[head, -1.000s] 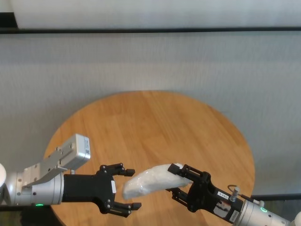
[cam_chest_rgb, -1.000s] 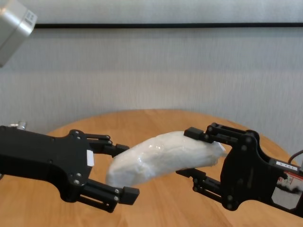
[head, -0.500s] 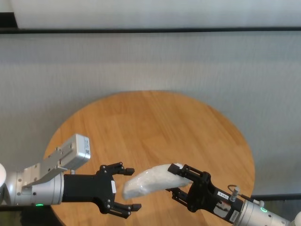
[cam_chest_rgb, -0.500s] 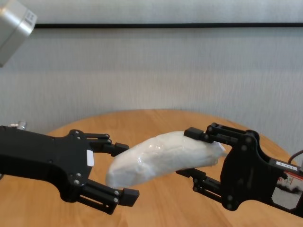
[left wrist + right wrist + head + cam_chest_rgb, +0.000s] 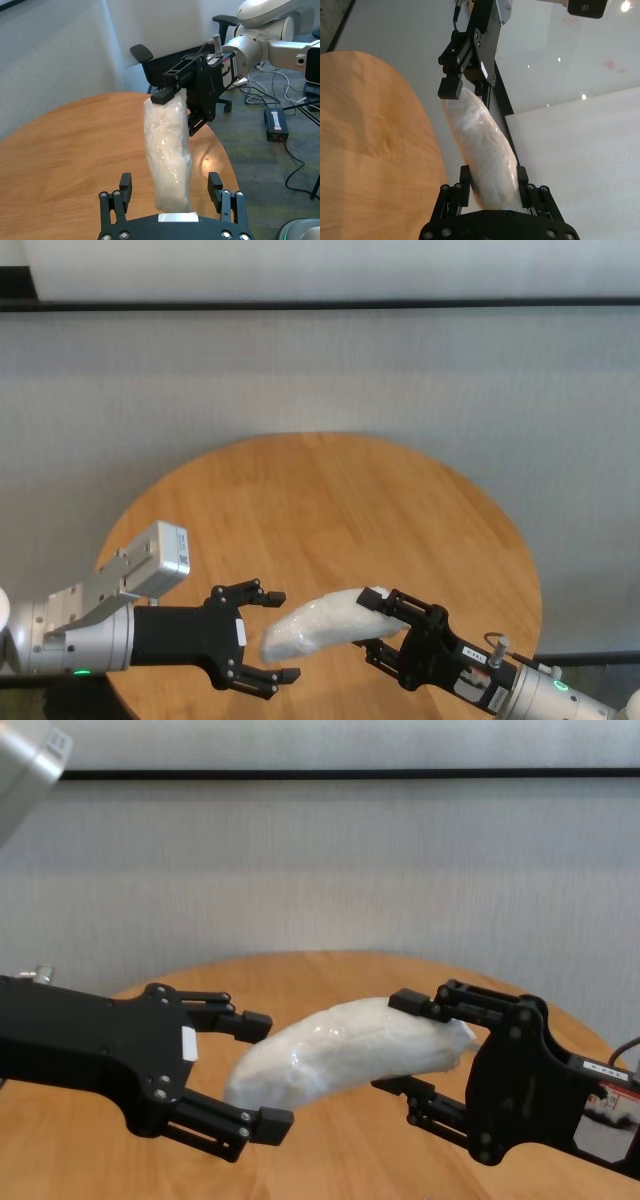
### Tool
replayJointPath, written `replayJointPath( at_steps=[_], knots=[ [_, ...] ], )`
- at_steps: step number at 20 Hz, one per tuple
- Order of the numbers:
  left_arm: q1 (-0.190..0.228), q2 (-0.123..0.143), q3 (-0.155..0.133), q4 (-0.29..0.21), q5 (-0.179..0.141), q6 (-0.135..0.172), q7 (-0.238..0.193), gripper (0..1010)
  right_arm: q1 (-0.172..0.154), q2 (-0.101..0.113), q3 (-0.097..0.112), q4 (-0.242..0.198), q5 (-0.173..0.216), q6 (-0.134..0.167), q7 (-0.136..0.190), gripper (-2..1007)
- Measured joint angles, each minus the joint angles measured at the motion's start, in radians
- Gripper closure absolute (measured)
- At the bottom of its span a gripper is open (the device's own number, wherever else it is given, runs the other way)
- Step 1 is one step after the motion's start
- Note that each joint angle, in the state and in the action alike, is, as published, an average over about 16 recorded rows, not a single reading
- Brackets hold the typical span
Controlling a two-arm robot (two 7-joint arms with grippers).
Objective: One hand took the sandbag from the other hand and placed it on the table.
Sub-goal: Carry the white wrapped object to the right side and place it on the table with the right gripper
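The sandbag (image 5: 320, 625), a lumpy white translucent pouch, hangs in the air above the round wooden table (image 5: 330, 500), near its front edge. My right gripper (image 5: 374, 622), the one with the long printed label, is shut on the bag's crimped end (image 5: 455, 1038). In the right wrist view its fingers (image 5: 464, 175) press both sides of the bag (image 5: 487, 150). My left gripper (image 5: 278, 637), marked by a small white square sticker, is open. Its fingers (image 5: 250, 1022) straddle the bag's free end (image 5: 270, 1075) with gaps on both sides, as the left wrist view (image 5: 170, 181) confirms.
A pale ribbed wall stands behind the table. The left wrist view shows a black office chair (image 5: 142, 52), a power brick (image 5: 276, 125) and cables on the floor past the table's edge (image 5: 220, 150). Bare tabletop (image 5: 300, 975) lies under and behind the bag.
The left gripper's jaws have spread a little wider and it has eased slightly back to the left. The right gripper and the bag have stayed still.
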Motion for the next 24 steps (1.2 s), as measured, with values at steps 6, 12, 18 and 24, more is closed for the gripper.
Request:
replayJointPath(
  at_steps=[6, 12, 18, 24],
  knots=[
    [0.059, 0.053, -0.038, -0.051, -0.029, -0.028, 0.052, 10, 0.000, 0.000, 0.000, 0.000, 0.000, 0.000, 0.000, 477],
    [0.184, 0.129, -0.121, -0.131, -0.066, -0.062, 0.164, 10, 0.000, 0.000, 0.000, 0.000, 0.000, 0.000, 0.000, 477],
    [0.316, 0.164, -0.208, -0.202, -0.090, -0.058, 0.308, 10, 0.000, 0.000, 0.000, 0.000, 0.000, 0.000, 0.000, 477],
    [0.351, 0.120, -0.223, -0.215, -0.064, 0.021, 0.416, 10, 0.000, 0.000, 0.000, 0.000, 0.000, 0.000, 0.000, 477]
  ],
)
